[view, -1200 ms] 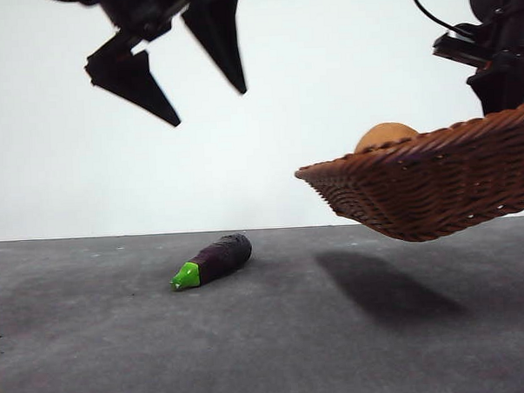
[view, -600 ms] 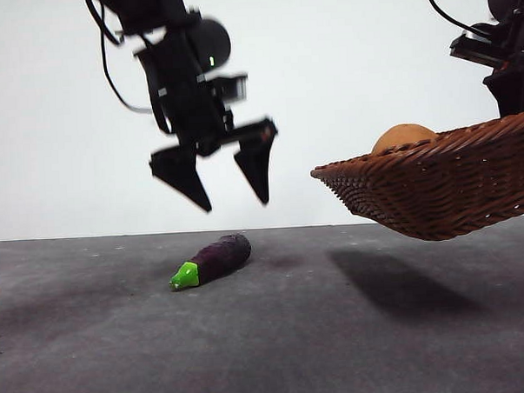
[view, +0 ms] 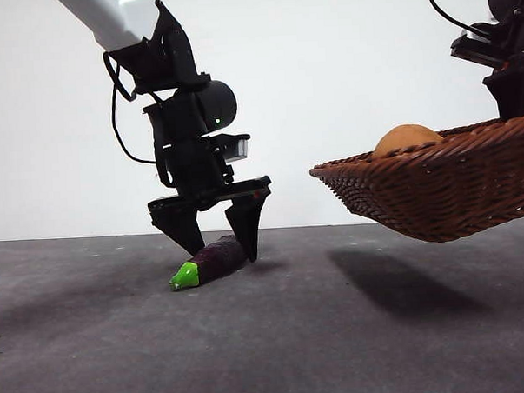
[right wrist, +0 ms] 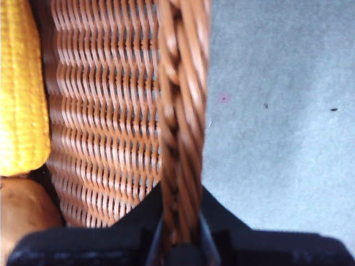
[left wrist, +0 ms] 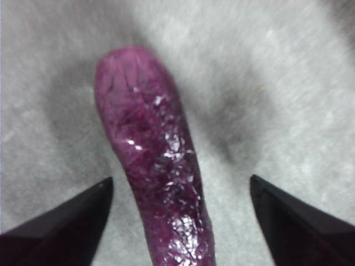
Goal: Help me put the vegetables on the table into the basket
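Purple eggplant (left wrist: 158, 183) between spread left tool (view: 214, 244) jaws; right tool (right wrist: 180, 244) clamps basket (view: 436, 193) rim.

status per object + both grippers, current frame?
eggplant: lying on the table, not gripped
left gripper: open, jaws astride the eggplant
basket: held off the table, tilted
right gripper: shut on the basket rim
corn cob: in the basket
potato: in the basket

Table (view: 356, 349): dark grey, matte, slightly mottled surface. One item lies directly on it: a slim dark purple eggplant (view: 214, 259) with a green stem end, lying on its side.
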### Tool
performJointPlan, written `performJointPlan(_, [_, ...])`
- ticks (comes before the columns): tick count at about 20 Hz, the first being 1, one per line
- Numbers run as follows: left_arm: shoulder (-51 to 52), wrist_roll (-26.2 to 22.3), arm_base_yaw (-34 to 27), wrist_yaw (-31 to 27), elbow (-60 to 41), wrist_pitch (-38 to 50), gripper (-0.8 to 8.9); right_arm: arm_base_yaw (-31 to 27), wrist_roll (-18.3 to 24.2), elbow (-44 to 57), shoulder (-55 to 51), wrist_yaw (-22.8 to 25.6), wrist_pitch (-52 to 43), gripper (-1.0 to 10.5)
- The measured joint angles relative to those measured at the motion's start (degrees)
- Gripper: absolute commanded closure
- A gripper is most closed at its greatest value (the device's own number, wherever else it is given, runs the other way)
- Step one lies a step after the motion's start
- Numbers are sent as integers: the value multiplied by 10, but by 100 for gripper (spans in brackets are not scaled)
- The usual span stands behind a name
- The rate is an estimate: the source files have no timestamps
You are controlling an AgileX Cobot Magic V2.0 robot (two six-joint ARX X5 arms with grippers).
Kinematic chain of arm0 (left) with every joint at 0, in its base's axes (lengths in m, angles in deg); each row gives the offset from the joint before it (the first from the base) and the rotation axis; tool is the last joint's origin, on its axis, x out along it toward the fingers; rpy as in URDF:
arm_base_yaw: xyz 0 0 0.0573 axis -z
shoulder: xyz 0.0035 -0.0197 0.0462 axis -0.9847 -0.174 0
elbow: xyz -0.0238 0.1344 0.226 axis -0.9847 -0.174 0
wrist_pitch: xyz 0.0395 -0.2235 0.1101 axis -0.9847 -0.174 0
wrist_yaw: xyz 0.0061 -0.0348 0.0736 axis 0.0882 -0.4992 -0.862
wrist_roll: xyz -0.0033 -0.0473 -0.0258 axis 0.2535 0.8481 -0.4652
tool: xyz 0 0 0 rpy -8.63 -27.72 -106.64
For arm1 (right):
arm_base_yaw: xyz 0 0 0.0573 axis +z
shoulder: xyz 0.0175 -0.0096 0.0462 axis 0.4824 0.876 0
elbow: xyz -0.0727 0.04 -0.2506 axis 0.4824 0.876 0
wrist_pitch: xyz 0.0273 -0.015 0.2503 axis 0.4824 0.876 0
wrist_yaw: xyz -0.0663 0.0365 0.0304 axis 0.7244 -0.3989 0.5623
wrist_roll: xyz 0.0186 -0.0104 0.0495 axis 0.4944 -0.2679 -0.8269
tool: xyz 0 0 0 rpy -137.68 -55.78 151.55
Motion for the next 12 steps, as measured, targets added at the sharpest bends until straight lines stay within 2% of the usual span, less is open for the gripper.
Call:
performJointPlan(1, [0, 0, 0, 0, 0, 3, 675, 0, 1, 0, 0, 0, 0, 954])
performJointPlan(2, [0, 0, 0, -1, 0, 9, 765, 0, 1, 0, 0, 0, 0, 954])
performJointPlan(4, [0, 0, 0, -1, 0, 9, 827, 0, 2, 0, 0, 0, 0, 954])
performJointPlan(7, [0, 0, 0, 10, 0, 10, 826, 0, 2, 0, 0, 0, 0, 954])
performJointPlan(10, [23, 5, -13, 90, 0, -24, 826, 0, 2, 0, 0, 0, 0, 954])
performJointPlan(12, [84, 14, -24, 139, 0, -37, 826, 0, 2, 0, 0, 0, 0, 954])
